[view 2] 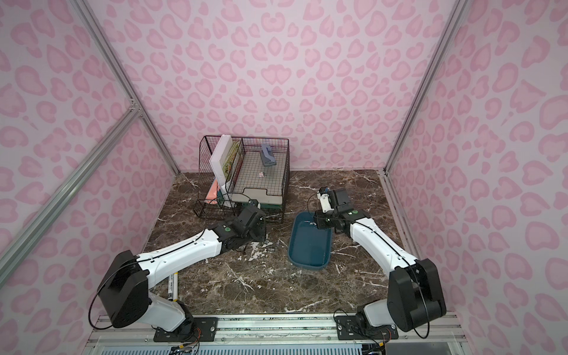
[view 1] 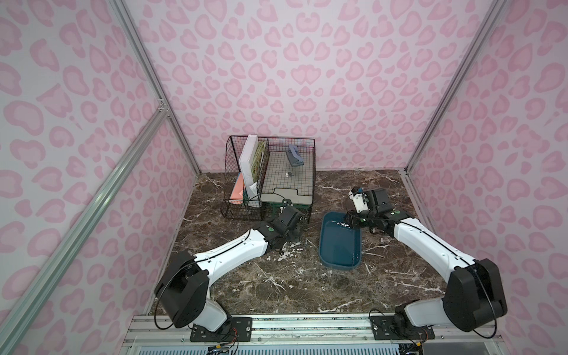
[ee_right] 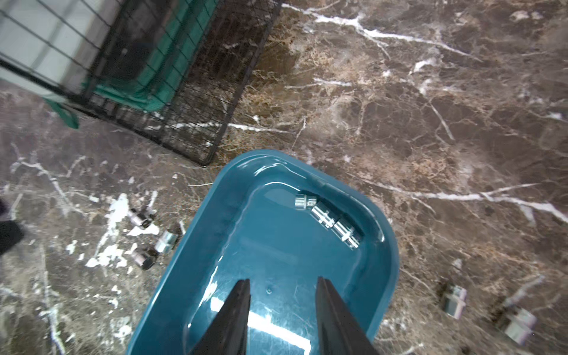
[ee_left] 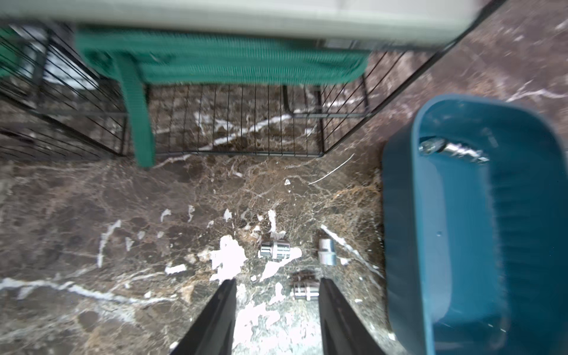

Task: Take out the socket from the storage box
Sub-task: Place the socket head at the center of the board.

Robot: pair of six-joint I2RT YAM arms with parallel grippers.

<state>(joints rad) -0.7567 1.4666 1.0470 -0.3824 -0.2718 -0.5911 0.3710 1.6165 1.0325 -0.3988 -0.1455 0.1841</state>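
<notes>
The dark teal storage box (view 1: 338,249) (view 2: 309,246) lies right of the table's centre. Three silver sockets (ee_right: 325,215) lie end to end in its far corner, and they show in the left wrist view as the same sockets (ee_left: 451,150). My right gripper (ee_right: 282,281) hangs open over the box's bare floor (ee_right: 276,246) with nothing between its fingers. My left gripper (ee_left: 278,281) is open over the marble, left of the box (ee_left: 522,246). One socket (ee_left: 304,290) lies on the table just inside its fingertip. Two more sockets (ee_left: 275,249) (ee_left: 326,252) lie just beyond.
A black wire-mesh organiser (view 1: 270,172) with books, a grey tray and a green basket stands at the back, close to the left wrist. Two more sockets (ee_right: 453,299) (ee_right: 516,322) lie on the marble on the box's other side. A marker (view 2: 172,285) lies under the left arm.
</notes>
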